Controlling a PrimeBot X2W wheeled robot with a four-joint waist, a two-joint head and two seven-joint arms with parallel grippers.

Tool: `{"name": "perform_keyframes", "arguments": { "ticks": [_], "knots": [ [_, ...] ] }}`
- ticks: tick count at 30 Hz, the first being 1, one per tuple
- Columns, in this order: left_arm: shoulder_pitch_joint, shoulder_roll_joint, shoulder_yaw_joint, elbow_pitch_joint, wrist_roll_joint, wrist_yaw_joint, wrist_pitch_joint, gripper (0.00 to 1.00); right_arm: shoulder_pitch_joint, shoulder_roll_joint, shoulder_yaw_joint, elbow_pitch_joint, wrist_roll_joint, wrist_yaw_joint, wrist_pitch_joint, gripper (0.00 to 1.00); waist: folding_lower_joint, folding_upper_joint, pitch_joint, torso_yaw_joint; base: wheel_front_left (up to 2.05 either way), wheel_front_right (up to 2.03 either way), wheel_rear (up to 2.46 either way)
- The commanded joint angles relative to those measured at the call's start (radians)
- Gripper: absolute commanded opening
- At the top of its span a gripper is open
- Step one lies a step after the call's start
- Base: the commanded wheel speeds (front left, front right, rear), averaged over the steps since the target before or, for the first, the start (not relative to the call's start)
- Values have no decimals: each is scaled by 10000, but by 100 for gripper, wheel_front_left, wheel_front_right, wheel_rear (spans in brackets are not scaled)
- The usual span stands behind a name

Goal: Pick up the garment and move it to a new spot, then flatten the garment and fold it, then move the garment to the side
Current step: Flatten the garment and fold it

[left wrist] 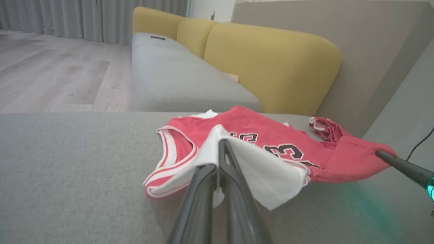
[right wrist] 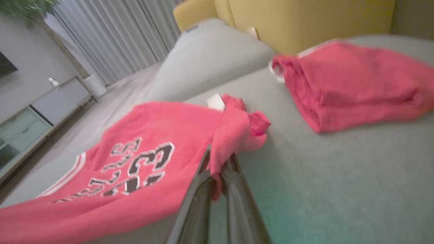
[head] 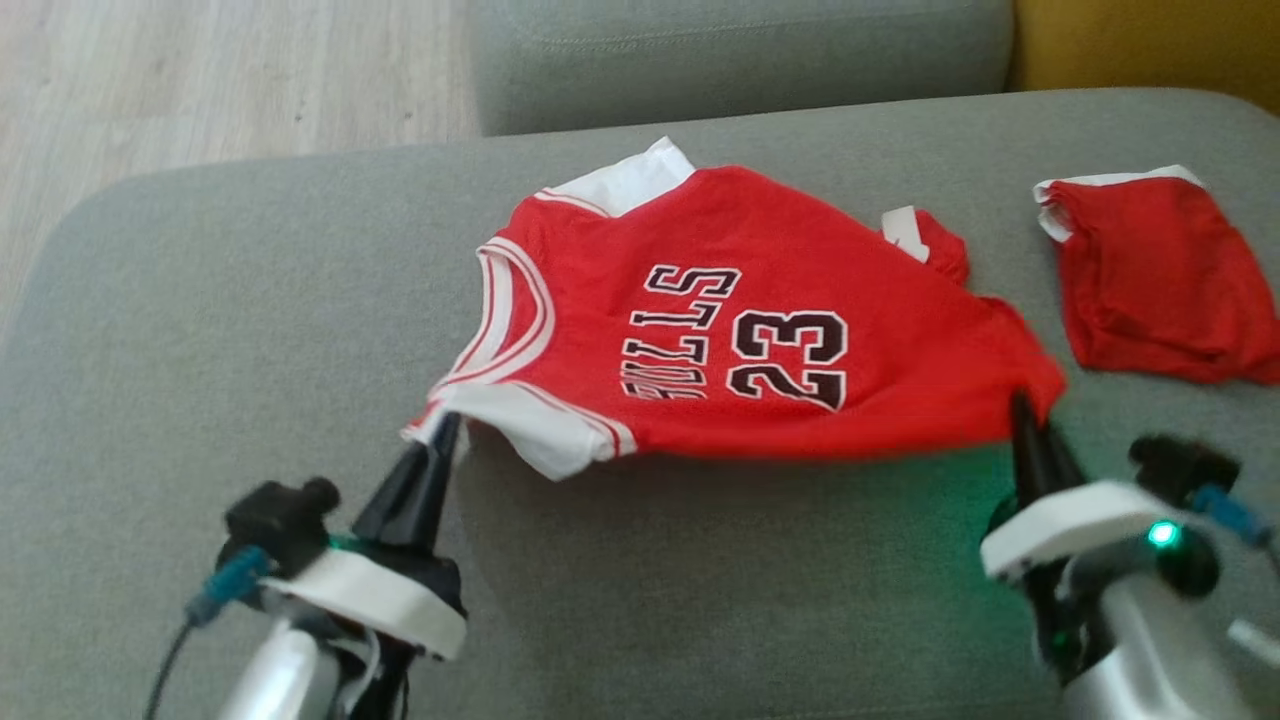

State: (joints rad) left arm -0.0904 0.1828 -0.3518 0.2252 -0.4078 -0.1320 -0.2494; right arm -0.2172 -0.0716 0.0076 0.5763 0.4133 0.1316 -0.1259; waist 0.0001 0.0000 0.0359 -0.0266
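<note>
Presently the left gripper (head: 440,432) and right gripper (head: 1020,405) are each clenching a corner of the garment (head: 760,300), its long axis stretching between them.

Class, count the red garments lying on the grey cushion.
2: the number-23 jersey in the middle, and a smaller red garment to its right. Nothing suggests another is hidden.

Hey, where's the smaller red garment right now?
In the head view the smaller red garment lies on the grey cushion at far right, apart from the jersey corner that the right gripper pinches.
</note>
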Motion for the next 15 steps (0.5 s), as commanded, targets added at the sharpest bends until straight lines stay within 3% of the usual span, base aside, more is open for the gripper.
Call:
{"name": "perform_keyframes", "arguments": {
  "ticks": [1,9,15],
  "knots": [
    [-713,158,487,-435,-111,14,-124,0,-623,-257,311,-606,-10,-9,-32,0,-1,0,-75,-78,0,0,0],
    [-2457,312,1035,-1235,-1225,14,44,0,-1718,-1530,823,-4194,8,-9,948,0,-1,0,-387,-259,0,0,0],
    [-4269,163,1535,-2114,-1924,151,681,0,-2850,-1977,1053,-6098,-91,-9,2065,0,-1,0,-506,-301,0,0,0]
  ]
}}
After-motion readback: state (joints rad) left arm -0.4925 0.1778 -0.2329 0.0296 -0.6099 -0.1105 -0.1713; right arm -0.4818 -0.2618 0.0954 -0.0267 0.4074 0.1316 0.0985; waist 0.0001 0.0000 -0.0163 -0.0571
